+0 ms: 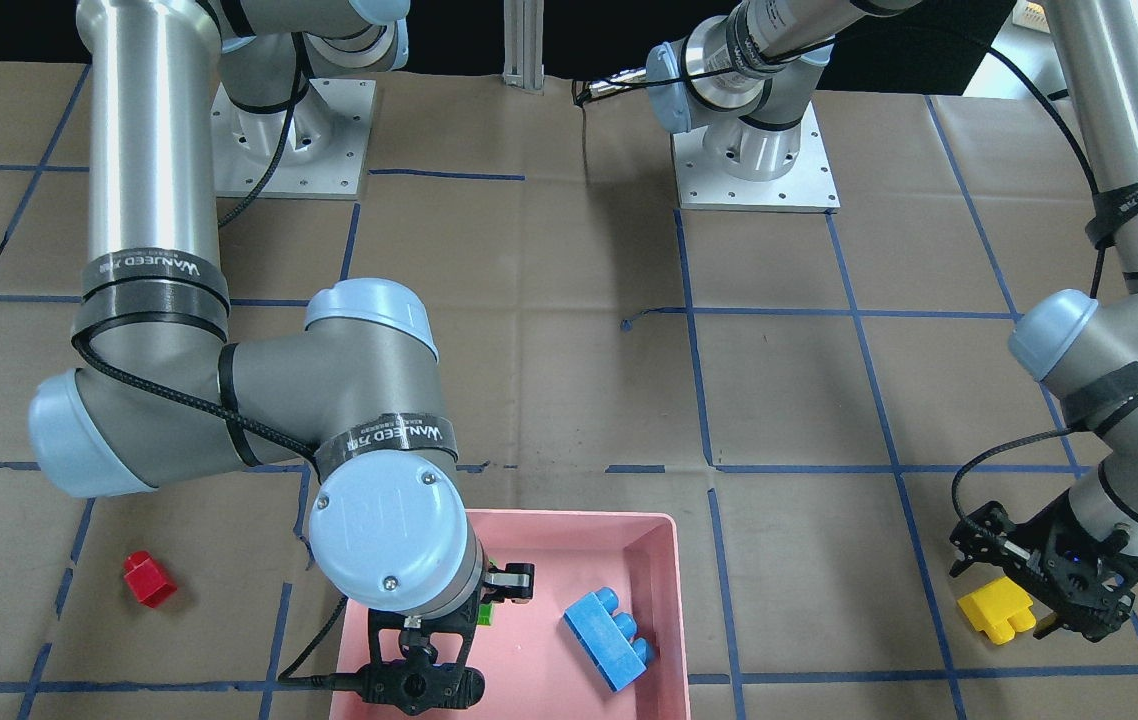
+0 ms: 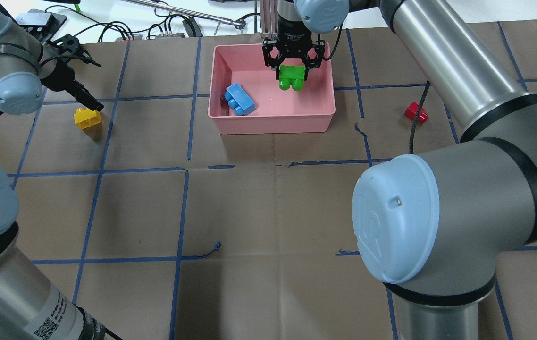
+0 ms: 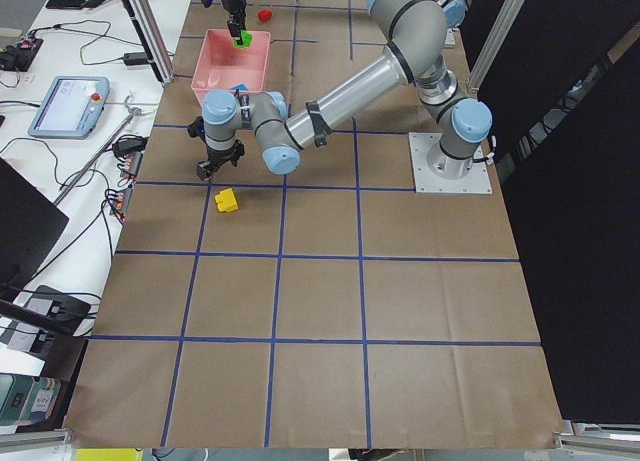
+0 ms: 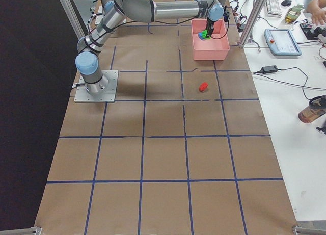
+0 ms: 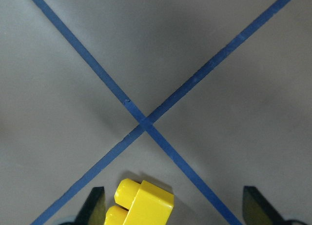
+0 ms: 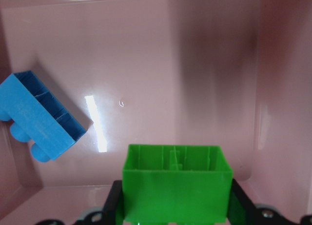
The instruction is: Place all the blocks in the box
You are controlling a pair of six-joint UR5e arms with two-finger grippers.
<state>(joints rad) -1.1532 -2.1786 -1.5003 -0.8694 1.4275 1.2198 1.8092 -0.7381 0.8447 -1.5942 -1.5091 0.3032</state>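
My right gripper (image 2: 292,71) is shut on the green block (image 2: 291,78) and holds it over the inside of the pink box (image 2: 273,123), near its far right corner. The right wrist view shows the green block (image 6: 175,188) between the jaws. The blue block (image 2: 239,98) lies tilted on the box floor at the left. My left gripper (image 2: 90,101) is open, low over the yellow block (image 2: 87,117) on the table. In the left wrist view the yellow block (image 5: 141,205) sits between the fingertips (image 5: 95,205), nearer the left one. The red block (image 2: 415,112) lies on the table, right of the box.
Brown paper with a blue tape grid covers the table. The right arm's large elbow (image 2: 405,217) fills the near right of the overhead view. The arm bases (image 1: 754,160) stand on plates at the robot's side. Cables and a pendant lie beyond the table's far edge.
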